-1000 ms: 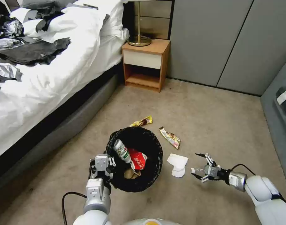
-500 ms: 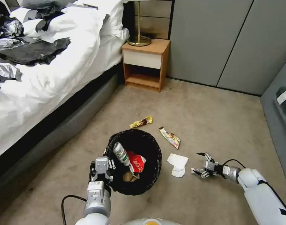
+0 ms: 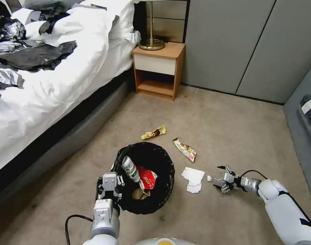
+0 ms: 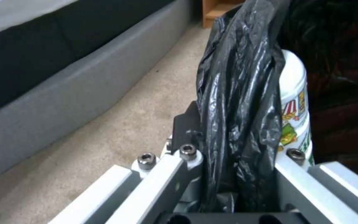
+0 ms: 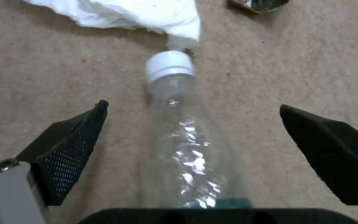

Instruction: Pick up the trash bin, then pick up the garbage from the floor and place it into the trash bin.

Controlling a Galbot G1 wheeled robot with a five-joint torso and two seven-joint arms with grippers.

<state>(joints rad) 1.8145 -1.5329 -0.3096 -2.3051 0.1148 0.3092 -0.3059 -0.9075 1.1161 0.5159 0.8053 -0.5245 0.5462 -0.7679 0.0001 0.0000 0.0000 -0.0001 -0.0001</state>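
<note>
The right wrist view shows what the head view barely hints at: a clear plastic bottle with a white cap [image 5: 179, 137] lies on the beige carpet [image 5: 42, 77] between the two black pads of the right gripper [image 5: 195, 149], which stand wide apart with bare carpet on either side of the bottle. Its cap points away from the jaws and lies just short of the crumpled white tissue [image 5: 125, 12]. In the head view the right gripper [image 3: 220, 178] hangs low over the floor beside that white tissue [image 3: 192, 178], with open carpet all around it (the long printed snack wrapper [image 3: 185, 149] and the yellow snack wrapper [image 3: 154, 133] lie farther off, near each other). The left wrist view shows the left gripper [image 4: 233, 174] clamped on the glossy black bag rim of the small round trash bin [image 4: 237, 93], a white printed bottle [image 4: 297, 105] just inside the liner. From the head the trash bin [image 3: 163, 190] sits to the right of the left gripper [image 3: 109, 182], already containing that bottle [image 3: 130, 169] and a red-and-white wrapper [image 3: 148, 177].
</note>
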